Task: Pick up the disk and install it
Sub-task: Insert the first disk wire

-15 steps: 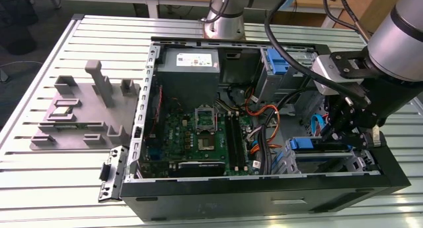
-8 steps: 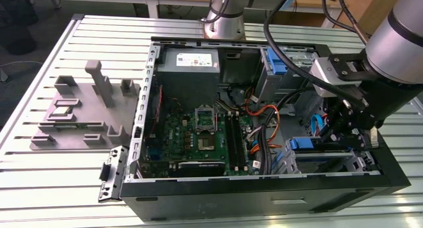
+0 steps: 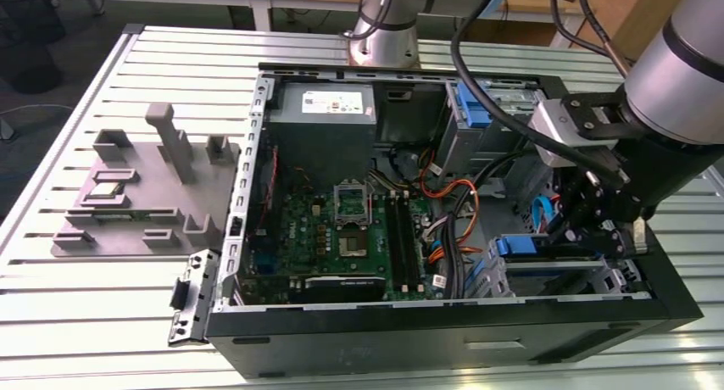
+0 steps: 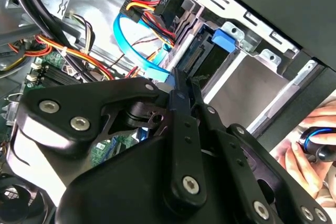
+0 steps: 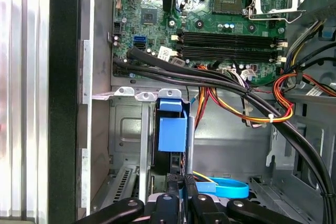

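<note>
Open computer case [image 3: 453,339] on slatted table [image 3: 68,322]; green motherboard [image 3: 339,237] on case floor. Orange, red and black cable bundles [image 5: 236,93] cross between motherboard and drive bay [image 5: 126,129]; flat blue data cable [image 4: 136,51] loops beside bay. Grey fixture block [image 3: 136,195] on table outside case. Person's hand [image 4: 304,156] beyond case wall in second wrist view. Disk [image 5: 172,132] stands edge-on in drive bay, blue rail facing up, dark body below. Gripper [image 5: 181,187] narrowed, fingers pinching disk's edge.

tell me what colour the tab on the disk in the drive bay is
Blue, clearest in the first wrist view on the disk.
</note>
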`<state>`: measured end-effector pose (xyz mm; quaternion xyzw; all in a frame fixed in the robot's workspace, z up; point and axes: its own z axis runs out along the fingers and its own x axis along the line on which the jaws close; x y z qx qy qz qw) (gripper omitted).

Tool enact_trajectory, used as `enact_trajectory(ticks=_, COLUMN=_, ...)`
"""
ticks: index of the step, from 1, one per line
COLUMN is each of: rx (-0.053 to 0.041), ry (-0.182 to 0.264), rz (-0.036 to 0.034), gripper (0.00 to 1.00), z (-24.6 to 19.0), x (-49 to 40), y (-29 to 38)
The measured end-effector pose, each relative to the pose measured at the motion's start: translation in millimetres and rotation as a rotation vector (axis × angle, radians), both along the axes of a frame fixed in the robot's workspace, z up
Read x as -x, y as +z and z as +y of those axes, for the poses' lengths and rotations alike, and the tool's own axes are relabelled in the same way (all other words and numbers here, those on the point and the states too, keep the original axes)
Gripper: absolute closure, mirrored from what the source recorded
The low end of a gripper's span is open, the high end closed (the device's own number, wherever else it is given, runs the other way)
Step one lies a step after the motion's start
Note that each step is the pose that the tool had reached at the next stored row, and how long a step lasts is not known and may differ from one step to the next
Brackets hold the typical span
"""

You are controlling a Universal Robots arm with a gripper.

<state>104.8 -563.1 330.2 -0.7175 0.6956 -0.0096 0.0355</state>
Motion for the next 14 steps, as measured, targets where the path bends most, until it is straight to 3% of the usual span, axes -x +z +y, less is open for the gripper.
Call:
enact_trajectory(ticks=10, rx=-0.0011, ry=0.0, rz=-0.0001, gripper=0.83, z=0.1, x=-0.1, y=-2.1)
enact_trajectory(ticks=11, rx=-0.0007, ry=0.0, rz=0.0, gripper=0.77, z=0.0, x=0.0, y=-1.9)
enact_trajectory(ticks=14, rx=0.0002, ry=0.0, rz=0.0, gripper=0.77, z=0.0, x=0.0, y=-1.1)
